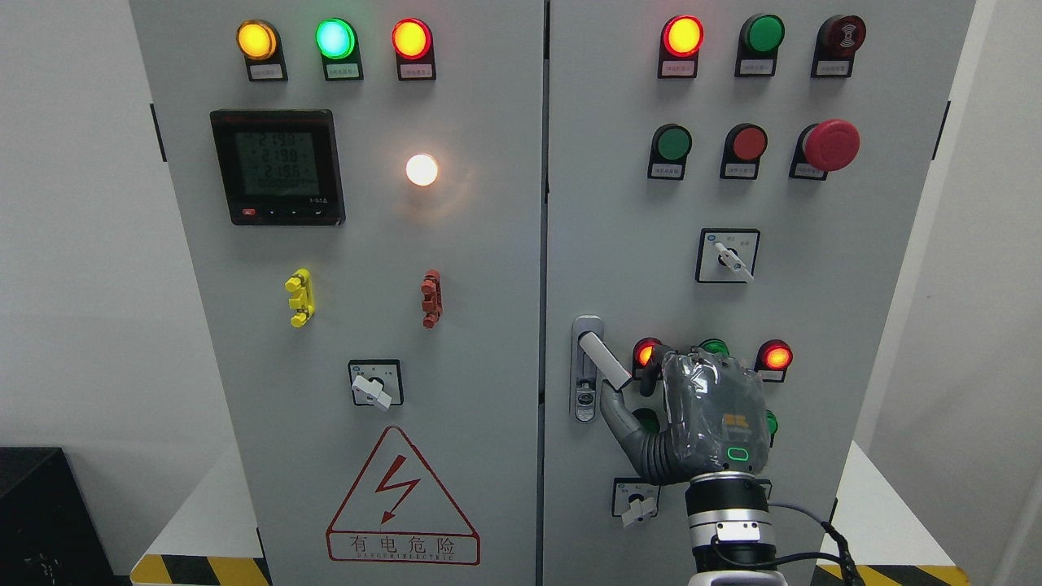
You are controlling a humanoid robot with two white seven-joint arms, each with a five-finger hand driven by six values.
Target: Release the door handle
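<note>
The door handle sits at the left edge of the cabinet's right door, swung out and slanting down to the right. Its free end meets the right hand from the upper left, thumb under it; whether the fingers actually grip it I cannot tell.

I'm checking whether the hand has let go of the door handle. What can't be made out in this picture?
Head view only:
- Fingers of the right hand: behind its back, so any grip on the door handle is unclear.
- Green lights: partly hidden by that hand.
- Meter digits and button labels: too small.
- Left hand: out of frame.
</note>
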